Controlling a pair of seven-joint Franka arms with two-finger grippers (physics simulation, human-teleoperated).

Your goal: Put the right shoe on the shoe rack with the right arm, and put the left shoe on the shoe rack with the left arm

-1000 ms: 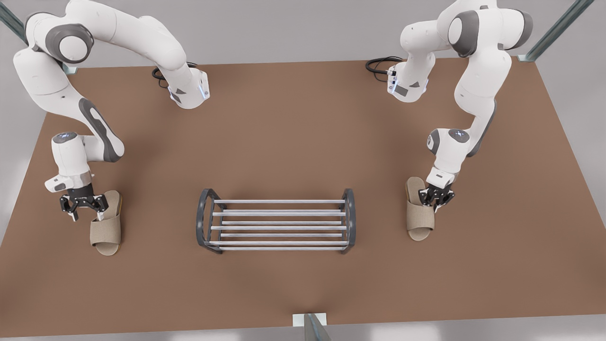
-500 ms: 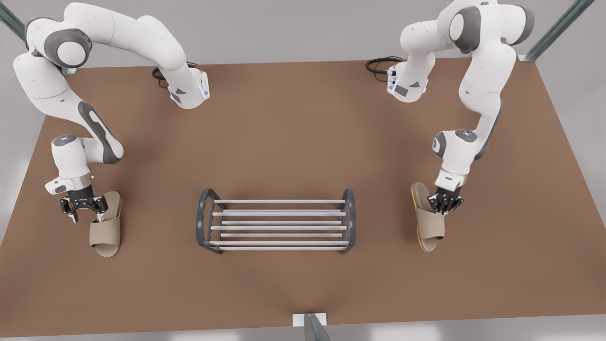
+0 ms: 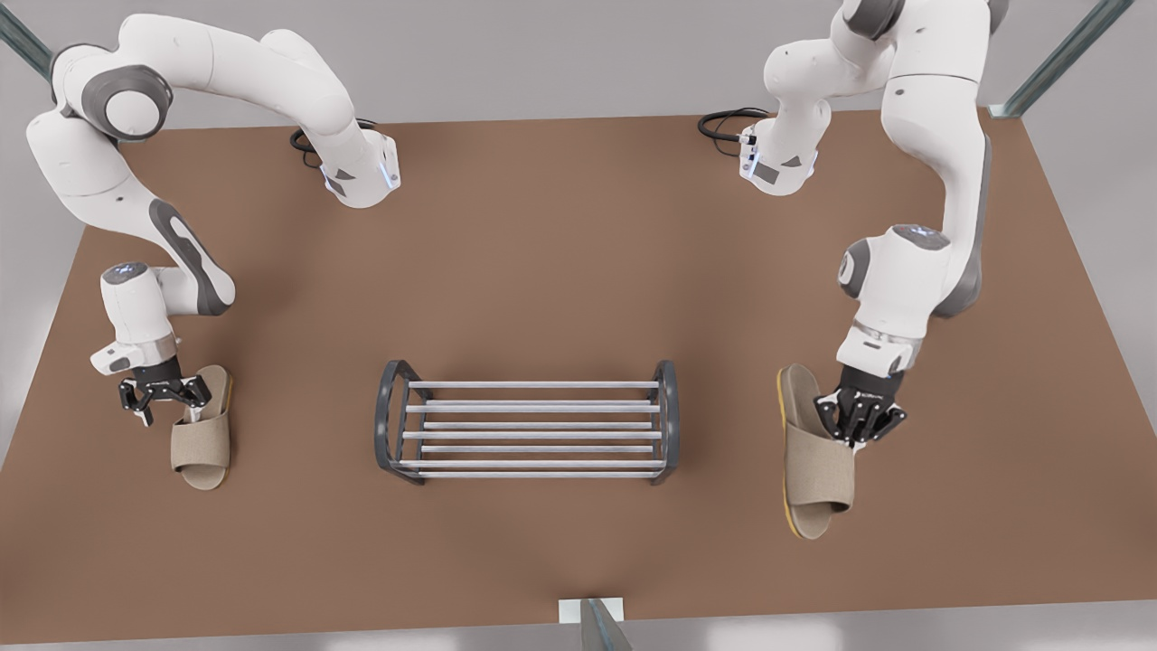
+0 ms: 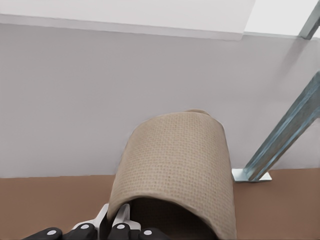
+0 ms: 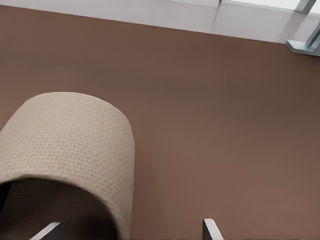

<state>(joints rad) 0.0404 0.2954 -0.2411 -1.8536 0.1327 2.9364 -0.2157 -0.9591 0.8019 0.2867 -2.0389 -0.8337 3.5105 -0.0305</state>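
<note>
Beige left shoe [image 3: 818, 470] clamped in left pincer [image 3: 857, 438], right pincer [image 3: 168, 412] wide astride right shoe [image 3: 201, 452], rack [image 3: 667, 416] between

A wide brown tabletop [image 3: 560, 271] fills the scene, matte and evenly lit — soft shadows pool near its middle. Beyond its far edge lies a pale grey floor [image 3: 542, 54]. Slanted metal struts stand at the far left corner [image 3: 23, 45] and the far right corner [image 3: 1058, 59], and another strut [image 3: 601, 626] on a white base sits at the near edge. Black cables [image 3: 723, 125] coil at the far side.
</note>
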